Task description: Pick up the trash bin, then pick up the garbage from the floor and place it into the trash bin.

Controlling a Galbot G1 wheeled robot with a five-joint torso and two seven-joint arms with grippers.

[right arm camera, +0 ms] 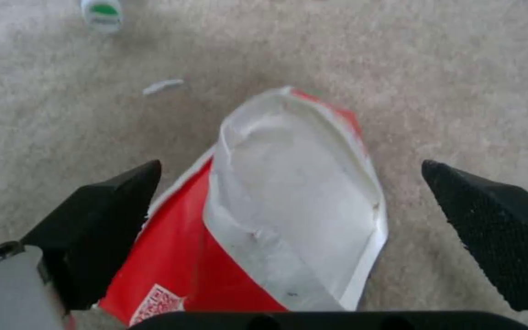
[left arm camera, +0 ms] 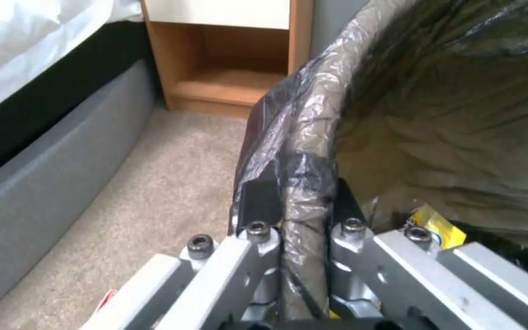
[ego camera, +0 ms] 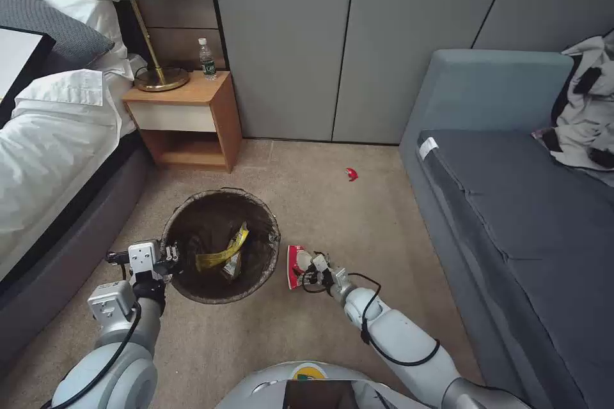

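Bin held, wrapper between spread fingers.
The left gripper (left arm camera: 294, 206) clamps the trash bin (ego camera: 220, 246) rim; the right gripper (right arm camera: 288, 201), fingers apart, straddles a red-and-white wrapper (right arm camera: 276, 215).

Both arms are glossy white rounded shells, with black cables looping along the forearms. The left gripper (ego camera: 171, 254) has a boxy white-grey wrist block and silver metal links fastened with black socket screws. The right gripper (right arm camera: 288, 197) has black wedge-shaped fingers (right arm camera: 490, 220) with finely textured pads. The white chest carries a yellow-green round emblem.
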